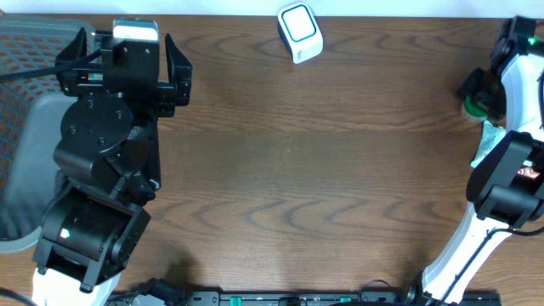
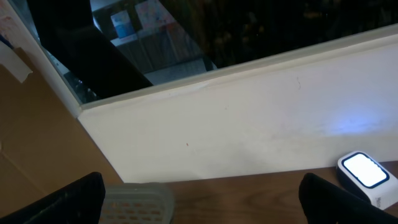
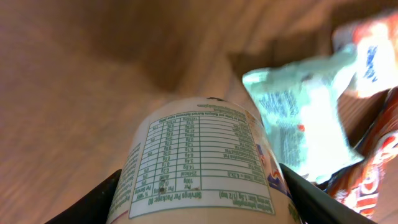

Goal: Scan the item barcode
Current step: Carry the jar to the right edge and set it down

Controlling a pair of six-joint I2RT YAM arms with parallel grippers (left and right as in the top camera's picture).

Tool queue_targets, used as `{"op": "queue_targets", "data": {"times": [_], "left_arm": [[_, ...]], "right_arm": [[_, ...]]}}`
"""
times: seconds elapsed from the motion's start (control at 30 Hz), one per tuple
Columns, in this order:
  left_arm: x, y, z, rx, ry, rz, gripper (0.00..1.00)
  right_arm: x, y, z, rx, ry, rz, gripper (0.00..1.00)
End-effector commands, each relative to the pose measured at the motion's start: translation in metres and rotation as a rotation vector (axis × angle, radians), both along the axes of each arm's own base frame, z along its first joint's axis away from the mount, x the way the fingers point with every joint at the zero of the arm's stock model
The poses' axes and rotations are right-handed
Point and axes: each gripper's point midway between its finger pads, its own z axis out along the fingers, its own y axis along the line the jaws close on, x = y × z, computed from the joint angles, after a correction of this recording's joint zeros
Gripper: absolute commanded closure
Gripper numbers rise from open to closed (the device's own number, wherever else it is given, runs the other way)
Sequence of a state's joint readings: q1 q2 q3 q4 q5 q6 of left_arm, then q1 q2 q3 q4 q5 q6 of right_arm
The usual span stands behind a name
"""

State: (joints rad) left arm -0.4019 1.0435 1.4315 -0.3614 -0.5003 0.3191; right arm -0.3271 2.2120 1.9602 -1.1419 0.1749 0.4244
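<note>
Labelled tub tight within right pincer

Top-down overhead, low left wrist: shared scanner

Left arm: black throughout, round joint housings with small screws, white shell at near base, black cable on left. Left gripper: black fingers, white block between. Right arm: white links, black joints, green light.
</note>
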Motion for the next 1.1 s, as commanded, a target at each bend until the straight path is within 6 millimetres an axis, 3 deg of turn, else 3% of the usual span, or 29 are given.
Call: {"op": "queue_targets", "data": {"times": [0.0,0.3,0.63,0.73,0.9,1.07], "left_arm": [[-0.004,0.004,0.009,0.000,-0.021,0.010,0.00],[-0.004,0.004,0.009,0.000,-0.021,0.010,0.00],[-0.004,0.004,0.009,0.000,-0.021,0.010,0.00],[-0.004,0.004,0.009,0.000,-0.021,0.010,0.00],[-0.004,0.004,0.009,0.000,-0.021,0.010,0.00],[-0.004,0.004,0.009,0.000,-0.021,0.010,0.00]], "right_arm": [[-0.015,-0.006,-0.017,0.017,0.014,-0.140,0.46],[-0.035,-0.008,-0.049,0.029,0.039,-0.286,0.43],[-0.034,-0.005,-0.052,0.053,0.028,-0.309,0.24],[-0.033,-0.006,-0.049,0.053,0.023,-0.309,0.02],[-0.029,-0.007,-0.031,0.048,-0.015,-0.308,0.01],[-0.028,-0.007,0.015,0.029,-0.109,-0.318,0.01]]}}
